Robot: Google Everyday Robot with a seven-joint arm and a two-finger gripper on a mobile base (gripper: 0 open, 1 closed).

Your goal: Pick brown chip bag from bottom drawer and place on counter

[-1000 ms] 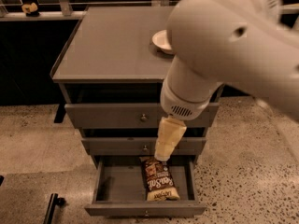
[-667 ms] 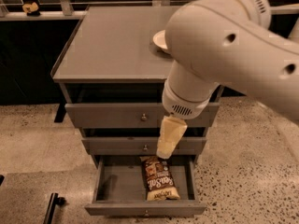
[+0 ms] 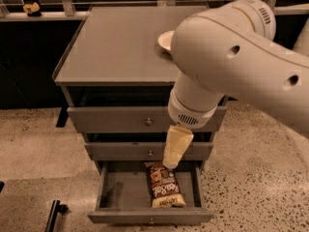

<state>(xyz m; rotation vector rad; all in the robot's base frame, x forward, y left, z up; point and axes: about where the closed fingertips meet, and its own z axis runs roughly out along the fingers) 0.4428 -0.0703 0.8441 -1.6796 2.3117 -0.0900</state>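
The brown chip bag (image 3: 164, 188) lies flat in the open bottom drawer (image 3: 149, 217), right of its middle, with its tan end toward the drawer front. My gripper (image 3: 170, 165) hangs from the big white arm (image 3: 227, 62), points down, and sits right at the bag's far top end. Whether it touches the bag is hidden. The counter (image 3: 116, 42) is the grey cabinet top above.
A pale shallow bowl (image 3: 164, 40) stands on the counter's right side, partly behind my arm. Two shut drawers with small round knobs (image 3: 148, 122) sit above the open one. A dark bar (image 3: 53, 214) lies on the speckled floor at the lower left.
My arm's upper part has shifted a little in the view. The gripper stays over the bag's far end, barely lower. The bag has not moved.
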